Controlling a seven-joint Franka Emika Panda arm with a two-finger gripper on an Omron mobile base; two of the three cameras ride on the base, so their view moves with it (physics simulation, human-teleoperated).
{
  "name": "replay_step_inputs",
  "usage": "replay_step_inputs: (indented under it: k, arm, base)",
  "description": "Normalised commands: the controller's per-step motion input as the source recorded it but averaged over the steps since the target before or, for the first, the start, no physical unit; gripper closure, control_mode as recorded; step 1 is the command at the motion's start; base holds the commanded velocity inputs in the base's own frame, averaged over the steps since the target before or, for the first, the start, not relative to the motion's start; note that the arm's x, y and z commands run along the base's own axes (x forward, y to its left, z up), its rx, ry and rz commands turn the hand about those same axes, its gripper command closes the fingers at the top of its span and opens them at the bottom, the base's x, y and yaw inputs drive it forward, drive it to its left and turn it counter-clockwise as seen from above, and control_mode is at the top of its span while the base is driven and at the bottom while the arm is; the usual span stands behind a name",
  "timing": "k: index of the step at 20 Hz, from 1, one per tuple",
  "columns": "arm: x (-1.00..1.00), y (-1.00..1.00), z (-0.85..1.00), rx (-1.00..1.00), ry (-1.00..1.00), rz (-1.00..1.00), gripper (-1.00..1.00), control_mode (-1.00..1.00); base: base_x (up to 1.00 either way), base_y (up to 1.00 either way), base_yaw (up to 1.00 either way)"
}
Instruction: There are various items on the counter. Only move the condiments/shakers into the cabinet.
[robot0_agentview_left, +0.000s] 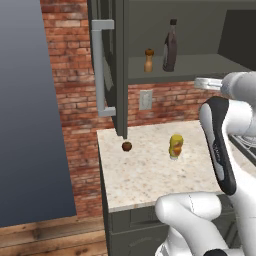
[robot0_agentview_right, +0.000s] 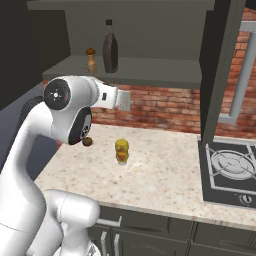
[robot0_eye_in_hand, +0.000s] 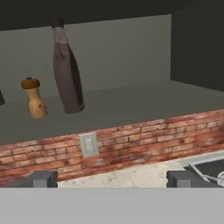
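Cabinet: I see the tall dark grey wall cupboard (robot0_agentview_left: 120, 65) open, its shelf level with and ahead of my pincer.
Counter: the beige speckled stone slab (robot0_agentview_left: 150, 175) lies below my pincer.
On shelf: tall slim dark bottle (robot0_eye_in_hand: 67, 70) and small brown wooden mill-shaped shaker (robot0_eye_in_hand: 34, 97), up and left of my pincer.
Next target: the yellow squeeze bottle with red label (robot0_agentview_left: 175, 146) stands upright on the slab, well below my pincer; I judge a descent comes next.
Leave: small round brown ball (robot0_agentview_left: 127, 146).
Pincer (robot0_eye_in_hand: 111, 179): spread wide, holding nothing.
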Motion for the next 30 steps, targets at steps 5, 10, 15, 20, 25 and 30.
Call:
replay_step_inputs:
  k: [5, 10, 15, 20, 25, 30]
  arm:
    - [-0.24, -0.47, -0.65, 0.04, 0.38, 0.13, -1.0, -1.0]
    - [-0.04, -0.41, -0.86, 0.0, 0.25, 0.16, -1.0, -1.0]
    - [0.0, -0.21, -0.93, 0.0, 0.11, 0.31, -1.0, -1.0]
    - [0.23, 0.0, -0.8, 0.0, 0.0, 0.3, -1.0, -1.0]
    - [0.36, -0.02, -0.39, 0.01, -0.04, 0.29, -1.0, -1.0]
    - [0.08, -0.18, -0.13, 0.05, -0.03, 0.42, -1.0, -1.0]
  base:
    - [0.0, 0.0, 0.0]
    - [0.0, 0.0, 0.0]
    - [0.0, 0.0, 0.0]
    - [0.0, 0.0, 0.0]
    - [0.0, 0.0, 0.0]
    - [0.0, 0.0, 0.0]
